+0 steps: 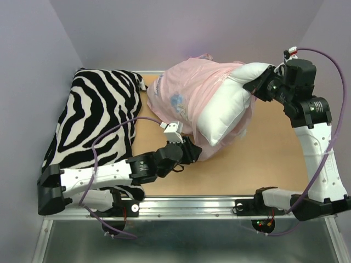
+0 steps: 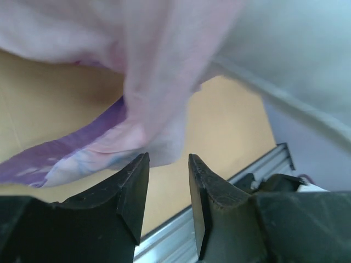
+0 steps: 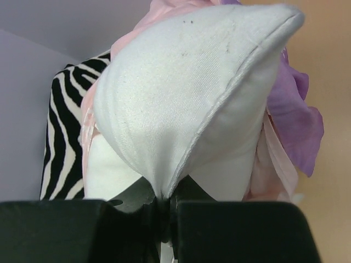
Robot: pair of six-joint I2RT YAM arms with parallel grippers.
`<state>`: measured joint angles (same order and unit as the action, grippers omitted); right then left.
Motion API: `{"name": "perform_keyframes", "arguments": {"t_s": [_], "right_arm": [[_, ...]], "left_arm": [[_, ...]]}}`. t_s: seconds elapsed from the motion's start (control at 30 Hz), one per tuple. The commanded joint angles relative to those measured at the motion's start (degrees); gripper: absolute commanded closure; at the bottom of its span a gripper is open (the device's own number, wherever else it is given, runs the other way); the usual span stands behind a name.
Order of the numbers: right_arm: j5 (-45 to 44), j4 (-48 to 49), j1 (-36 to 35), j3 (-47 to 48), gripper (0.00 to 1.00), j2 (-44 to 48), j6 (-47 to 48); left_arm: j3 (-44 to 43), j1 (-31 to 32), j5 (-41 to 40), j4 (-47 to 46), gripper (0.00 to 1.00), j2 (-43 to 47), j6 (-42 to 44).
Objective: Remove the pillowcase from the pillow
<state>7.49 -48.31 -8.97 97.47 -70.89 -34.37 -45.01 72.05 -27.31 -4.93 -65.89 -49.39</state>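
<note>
Seen from above, 2 arms reach up from the bottom edge over a tan table (image 1: 269, 164); just left of centre, the left gripper (image 1: 189, 151) sits at the near hem of the pillowcase (image 1: 184, 93), its jaws parted by a narrow gap with nothing between them; in its wrist view, pale pink and purple cloth hangs right at the fingertips, not pinched; higher, at centre, the pillowcase lies bunched, mostly pale pink, around the left part of the pillow (image 1: 227, 112); the plump white pillow's right half juts out bare toward the upper right; there the right gripper (image 1: 256, 87) is clamped tight on 1 pillow corner; a zebra-striped pillow (image 1: 93, 120) fills the left side.
</note>
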Motion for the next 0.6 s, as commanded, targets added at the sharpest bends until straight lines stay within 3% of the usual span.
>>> {"name": "perform_keyframes", "arguments": {"t_s": [0.0, 0.13, 0.2, 0.33, 0.5, 0.57], "right_arm": [[-0.19, 13.42, 0.53, -2.81, 0.99, 3.3, 0.97], [0.34, 13.68, 0.45, -4.04, 0.99, 4.36, 1.76], [-0.1, 13.86, 0.45, -5.71, 0.99, 4.97, 2.11], [-2.91, 14.21, 0.45, -11.59, 0.99, 6.29, 2.03], [-13.71, 14.13, 0.88, -20.63, 0.99, 7.7, 2.81], [-15.39, 14.04, 1.59, -22.75, 0.99, 7.96, 3.17]], "left_arm": [[-6.04, 1.42, 0.33, 6.23, 0.54, 5.94, 7.27], [-11.75, 3.8, -3.44, 11.51, 0.54, 9.37, 9.83], [-14.74, 3.8, -9.06, 15.55, 0.54, 10.51, 9.83], [-20.36, -1.98, -13.47, 18.46, 0.45, 8.07, 12.11], [-25.21, -17.43, -3.12, 13.91, 0.42, -0.18, 19.05], [-25.12, -20.6, 3.1, 8.31, 0.41, -3.09, 21.86]]}}
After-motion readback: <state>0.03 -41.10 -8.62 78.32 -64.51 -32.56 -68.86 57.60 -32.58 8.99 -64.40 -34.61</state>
